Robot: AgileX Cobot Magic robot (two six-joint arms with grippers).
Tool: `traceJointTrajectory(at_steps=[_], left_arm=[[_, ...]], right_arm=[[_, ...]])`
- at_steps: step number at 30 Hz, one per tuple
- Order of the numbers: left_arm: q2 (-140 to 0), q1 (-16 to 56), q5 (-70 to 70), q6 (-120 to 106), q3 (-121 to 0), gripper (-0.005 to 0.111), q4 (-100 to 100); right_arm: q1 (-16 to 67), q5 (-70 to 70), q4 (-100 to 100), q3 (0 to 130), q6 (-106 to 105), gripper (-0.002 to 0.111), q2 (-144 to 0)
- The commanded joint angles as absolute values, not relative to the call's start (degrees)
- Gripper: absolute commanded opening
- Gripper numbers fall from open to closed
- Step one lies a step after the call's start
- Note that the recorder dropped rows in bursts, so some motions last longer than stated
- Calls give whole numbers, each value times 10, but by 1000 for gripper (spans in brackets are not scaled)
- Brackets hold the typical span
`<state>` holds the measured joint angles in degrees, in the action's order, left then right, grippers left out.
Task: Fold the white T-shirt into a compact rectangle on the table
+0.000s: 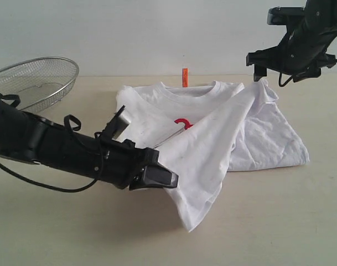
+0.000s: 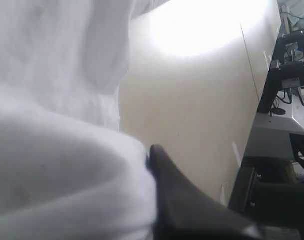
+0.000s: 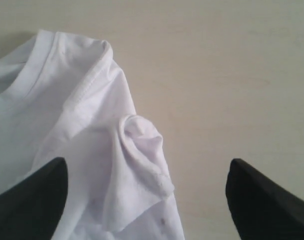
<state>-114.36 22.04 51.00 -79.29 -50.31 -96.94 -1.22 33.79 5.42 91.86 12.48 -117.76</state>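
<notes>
The white T-shirt lies on the table, collar at the far side with a small orange object behind it. A bit of red lettering shows on the chest. My left gripper is shut on a lifted flap of the shirt, which drapes diagonally across the chest toward the right shoulder. In the left wrist view, cloth covers all but one black finger of the gripper. My right gripper hovers open above the bunched right sleeve, jaws wide apart.
A round wire-mesh basket sits at the far left of the table, behind my left arm. Bare tabletop lies beside the sleeve. Dark equipment stands beyond the table edge in the left wrist view.
</notes>
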Motion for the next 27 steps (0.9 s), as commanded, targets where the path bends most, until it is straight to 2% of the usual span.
traceJointTrajectory(at_steps=[1,19,27], left_arm=[[-1137,223,499,-764,-536,5,-976],[-1137,132,440,-782,-652,5,-999],[-1148,130,312,-795,-707,5,-999]], right_arm=[[-16,353,56,921,99,77,-1176],[-16,369,56,921,89,77,-1176],[-16,378,54,921,89,77,-1176]])
